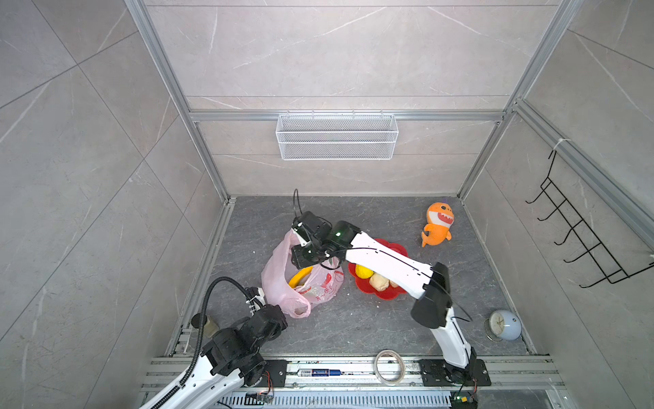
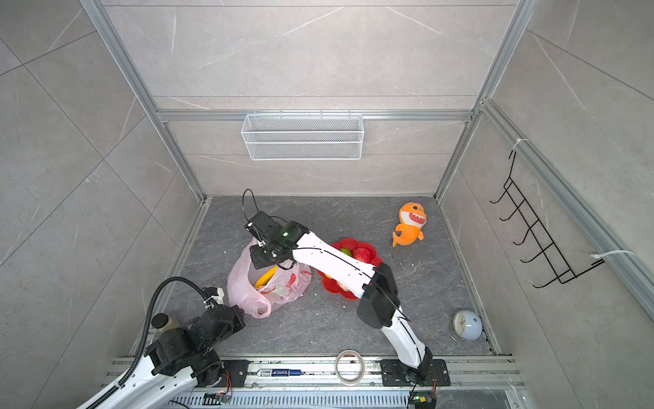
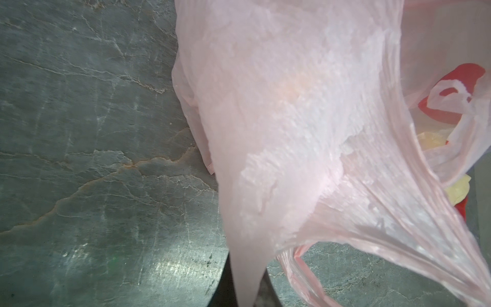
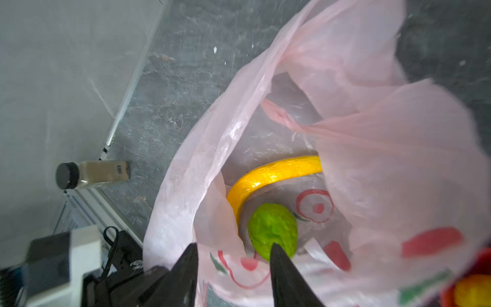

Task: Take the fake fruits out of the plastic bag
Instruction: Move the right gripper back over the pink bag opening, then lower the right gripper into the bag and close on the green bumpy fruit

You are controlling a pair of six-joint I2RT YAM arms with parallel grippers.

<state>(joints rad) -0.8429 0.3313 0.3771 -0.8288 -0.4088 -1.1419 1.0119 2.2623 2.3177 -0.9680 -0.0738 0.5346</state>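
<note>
your left claw (image 3: 245,289) pinches the plastic bag (image 3: 292,119) while the right claw (image 4: 235,255), closing above the green fruit (image 4: 273,228), could snag film instead.

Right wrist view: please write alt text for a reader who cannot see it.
The right gripper, jaws apart, points into an open pink plastic bag holding a green bumpy fruit and a yellow banana. A bottle stands on the floor nearby.

End of banana (image 4: 268,174) beneath plastic bag (image 4: 385,159) fold
</note>
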